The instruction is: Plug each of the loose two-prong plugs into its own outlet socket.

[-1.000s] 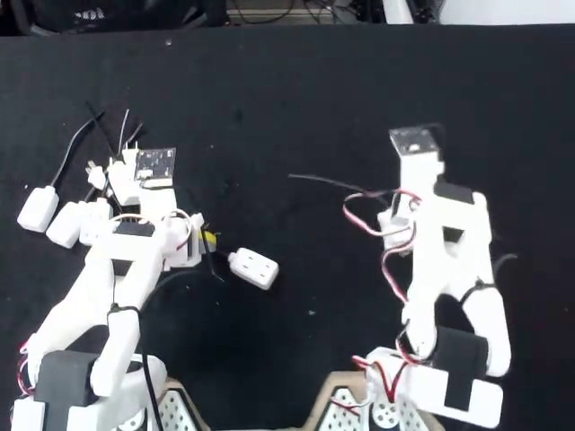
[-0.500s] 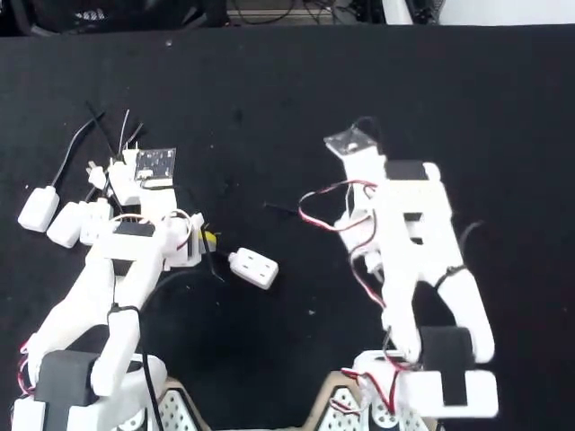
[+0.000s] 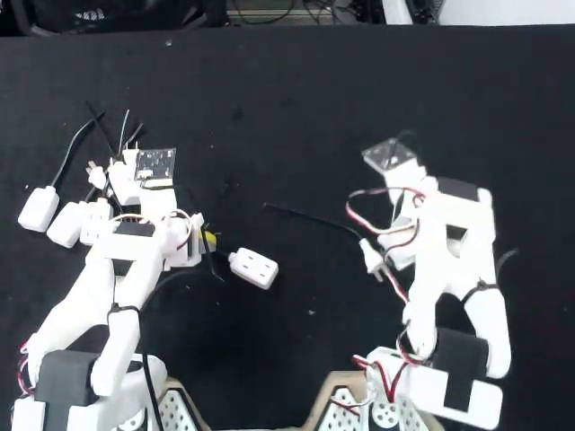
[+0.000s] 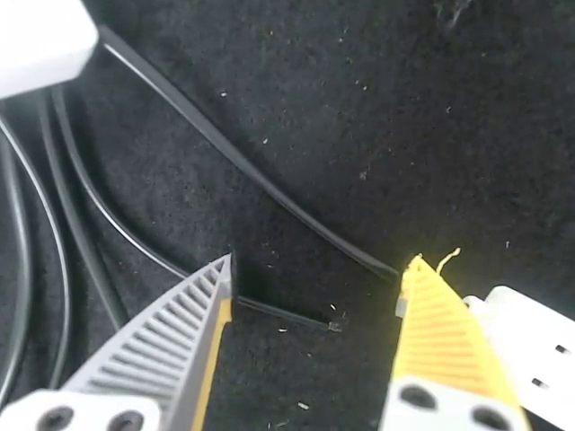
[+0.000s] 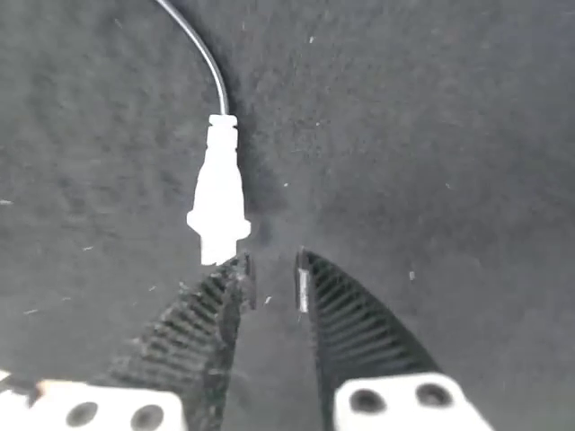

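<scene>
Over the black table [image 3: 296, 90], high view: a white plug [image 3: 372, 259] lies loose beside the right arm [image 3: 449, 251], well apart from the outlet block [image 3: 252, 268]. Left wrist view: the left gripper [image 4: 314, 278] gapes wide, empty, astride a thin cord [image 4: 287, 314]; closing could snag it. Right wrist view: the right gripper [image 5: 269, 269], barely parted and empty, sits beside the plug; closing would likely miss or nudge it.

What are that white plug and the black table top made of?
The plug: probably moulded white plastic, smooth and matt, with no visible seams. The table top: seemingly black felt or cloth, fuzzy and dotted with lint specks.
</scene>
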Controlling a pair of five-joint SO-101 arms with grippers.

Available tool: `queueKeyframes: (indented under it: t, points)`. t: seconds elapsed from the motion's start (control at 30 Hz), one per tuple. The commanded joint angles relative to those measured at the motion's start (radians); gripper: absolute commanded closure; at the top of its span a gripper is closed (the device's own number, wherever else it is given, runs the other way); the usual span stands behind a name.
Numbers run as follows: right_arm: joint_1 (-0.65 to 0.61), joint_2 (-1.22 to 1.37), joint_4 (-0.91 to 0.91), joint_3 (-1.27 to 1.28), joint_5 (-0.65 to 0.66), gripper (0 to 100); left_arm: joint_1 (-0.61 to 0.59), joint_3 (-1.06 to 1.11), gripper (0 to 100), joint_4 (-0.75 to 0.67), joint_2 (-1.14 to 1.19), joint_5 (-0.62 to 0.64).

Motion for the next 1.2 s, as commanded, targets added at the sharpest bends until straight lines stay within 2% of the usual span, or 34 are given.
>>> queueKeyframes:
  t: [0.0, 0.1, 0.23, 0.37, 0.5, 0.63, 0.77, 0.87, 0.97, 1.17]
  points:
    - [0.005, 0.004, -0.132, 0.038, 0.031, 92.8, -0.005, -0.002, 70, -0.012, -0.006, 0.009]
    - [-0.038, 0.01, -0.158, 0.065, 0.032, 92.8, -0.005, 0.005, 70, -0.012, -0.011, 0.009]
    - [-0.181, 0.002, -0.158, 0.133, 0.018, 92.8, -0.004, 0.002, 70, -0.012, -0.008, 0.009]
    - [-0.353, 0.001, -0.158, 0.16, -0.086, 93.0, -0.004, 0.001, 70, -0.018, -0.008, 0.009]
    - [-0.471, 0.001, -0.163, 0.14, -0.176, 93.0, -0.004, 0.001, 70, -0.018, -0.008, 0.009]
    - [-0.463, 0.001, -0.147, 0.085, -0.284, 92.8, -0.004, 0.001, 70, -0.018, -0.008, 0.009]
    - [-0.384, 0.001, 0.009, -0.015, -0.358, 92.7, -0.005, 0.001, 70, -0.02, -0.008, 0.009]
    - [-0.397, -0.013, 0.137, -0.047, -0.304, 92.7, -0.005, -0.001, 70, -0.02, -0.008, 0.009]
    - [-0.428, -0.104, 0.153, 0.01, -0.21, 92.7, -0.005, -0.001, 70, -0.02, -0.008, 0.009]
    - [-0.545, -0.417, 0.18, 0.197, -0.252, 91.9, -0.005, -0.001, 70, -0.02, -0.008, 0.009]
